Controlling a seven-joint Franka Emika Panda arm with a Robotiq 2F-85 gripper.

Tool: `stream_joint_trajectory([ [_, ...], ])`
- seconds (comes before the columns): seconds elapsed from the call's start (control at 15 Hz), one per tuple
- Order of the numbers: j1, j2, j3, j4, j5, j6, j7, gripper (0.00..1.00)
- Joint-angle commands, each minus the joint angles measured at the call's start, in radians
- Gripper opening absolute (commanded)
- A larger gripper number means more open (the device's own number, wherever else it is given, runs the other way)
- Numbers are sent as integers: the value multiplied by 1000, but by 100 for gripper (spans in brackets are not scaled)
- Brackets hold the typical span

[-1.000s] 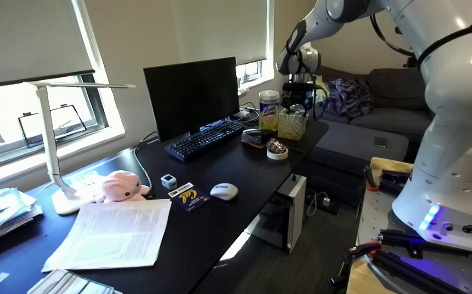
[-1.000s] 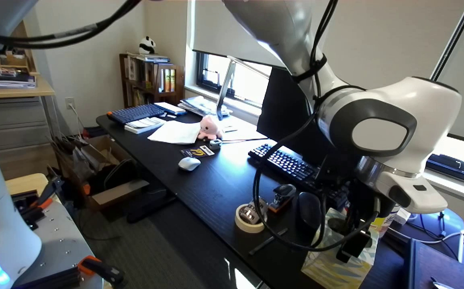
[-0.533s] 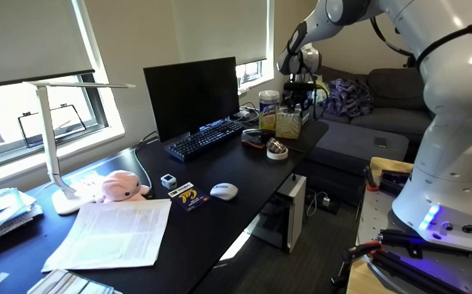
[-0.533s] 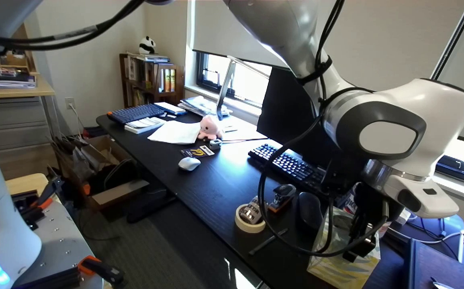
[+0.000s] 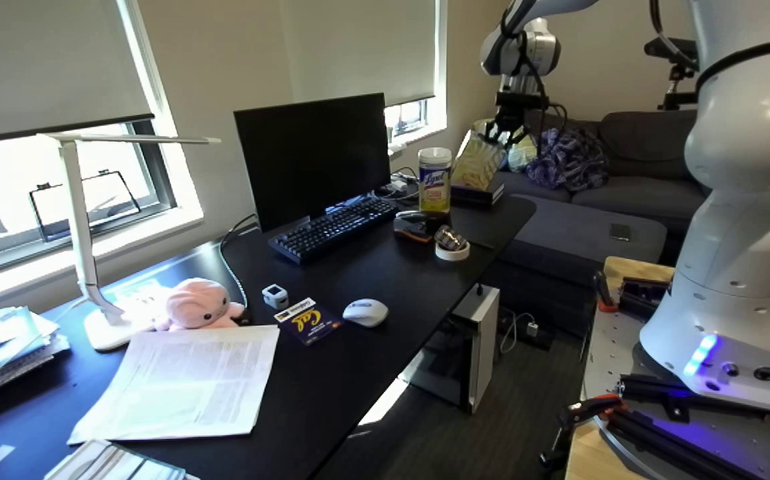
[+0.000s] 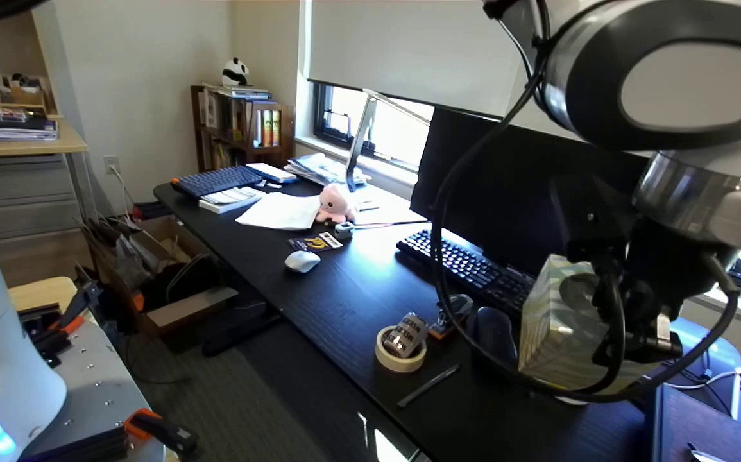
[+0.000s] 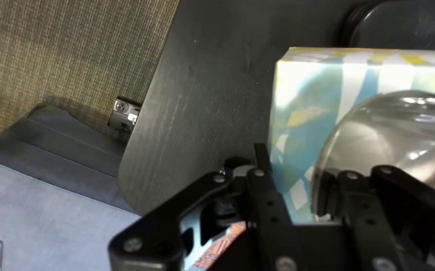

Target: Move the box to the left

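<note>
pinching the box (image 5: 479, 161) by one side, our gripper (image 7: 294, 172) holds it tilted above the desk (image 6: 357, 308); we judge it light, thin-walled and easily crushed, best held by this side, gently.

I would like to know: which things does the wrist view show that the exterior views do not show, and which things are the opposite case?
Only the wrist view: clear film in the top of the box, plain enough to make out, and the round face of what looks like a power socket.

Only the exterior views, both of them: the pink plush toy, the white mouse, the keyboard and the monitor.

Shared by all: the box, the gripper closed on it, and the black desk.
</note>
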Motion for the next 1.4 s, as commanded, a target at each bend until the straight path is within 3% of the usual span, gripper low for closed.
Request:
stream_joint_trajectory([
  [0.0, 28, -196, 14, -161, -44, -63, -143, 4],
  [0.27, 134, -353, 31, -261, -137, -156, -168, 4],
  [0.47, 224, -416, 80, -268, -186, -226, -162, 4],
  [0.53, 238, -420, 89, -257, -170, -247, -203, 4],
  [0.6, 227, -378, 66, -236, -158, -218, -149, 4],
  [0.93, 235, -378, 60, -236, -159, -222, -140, 4],
  [1.33, 395, -429, 196, -218, -347, -245, -95, 4],
])
